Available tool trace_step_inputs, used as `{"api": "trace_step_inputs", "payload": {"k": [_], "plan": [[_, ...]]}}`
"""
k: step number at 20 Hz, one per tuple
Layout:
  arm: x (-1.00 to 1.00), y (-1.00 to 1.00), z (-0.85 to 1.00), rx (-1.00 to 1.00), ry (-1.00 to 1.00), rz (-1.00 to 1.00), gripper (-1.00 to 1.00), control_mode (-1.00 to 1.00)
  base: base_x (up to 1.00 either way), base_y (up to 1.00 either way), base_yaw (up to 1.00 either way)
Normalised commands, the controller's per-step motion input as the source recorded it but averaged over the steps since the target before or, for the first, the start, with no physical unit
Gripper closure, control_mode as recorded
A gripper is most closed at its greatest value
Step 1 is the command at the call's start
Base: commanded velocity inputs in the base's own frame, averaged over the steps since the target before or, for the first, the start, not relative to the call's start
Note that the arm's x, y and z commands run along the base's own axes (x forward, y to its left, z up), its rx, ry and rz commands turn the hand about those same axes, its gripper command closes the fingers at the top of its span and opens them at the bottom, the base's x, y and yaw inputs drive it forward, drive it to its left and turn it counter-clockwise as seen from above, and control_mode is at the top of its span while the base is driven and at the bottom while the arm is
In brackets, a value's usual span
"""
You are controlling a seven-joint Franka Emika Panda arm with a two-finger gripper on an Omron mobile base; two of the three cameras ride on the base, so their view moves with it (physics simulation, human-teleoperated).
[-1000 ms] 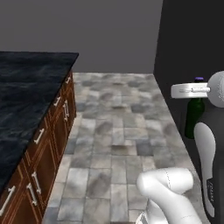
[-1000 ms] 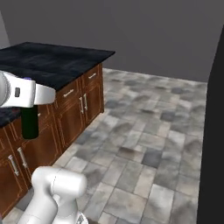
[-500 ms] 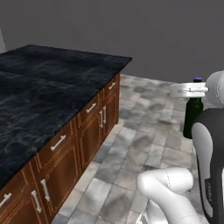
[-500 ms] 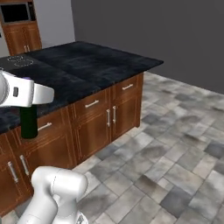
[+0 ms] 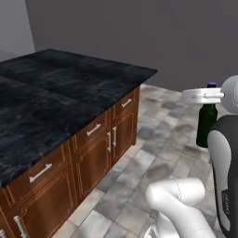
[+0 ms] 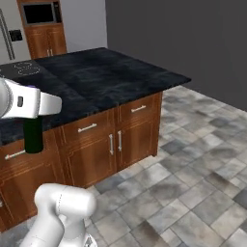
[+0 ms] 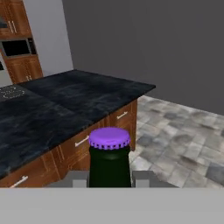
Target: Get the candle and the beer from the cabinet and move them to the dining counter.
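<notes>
While the beer is being carried upright out over the floor, off the edge of the counter, its neck is being pinched just under the purple cap between the jaws of the gripper, and it is probably being felt as a fairly heavy, rigid, smooth glass load that could slip or swing below so high a hold, and would break if dropped. Beyond it, panelled red-brown drawers with silver bar handles, the polished black veined marble and the mottled grey stone tiles are being shown.
</notes>
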Motion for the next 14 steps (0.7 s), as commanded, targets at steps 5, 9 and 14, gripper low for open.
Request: {"api": "trace_step_inputs", "payload": {"k": [5, 9, 14], "plan": [[0.00, 0.00, 0.00, 0.00, 0.00, 0.00, 1.00, 1.00, 0.88, -1.00, 0.24], [0.00, 0.00, 0.00, 0.00, 0.00, 0.00, 1.00, 1.00, 0.96, -1.00, 0.20], [0.00, 0.00, 0.00, 0.00, 0.00, 0.00, 1.00, 1.00, 1.00, -1.00, 0.16]]}}
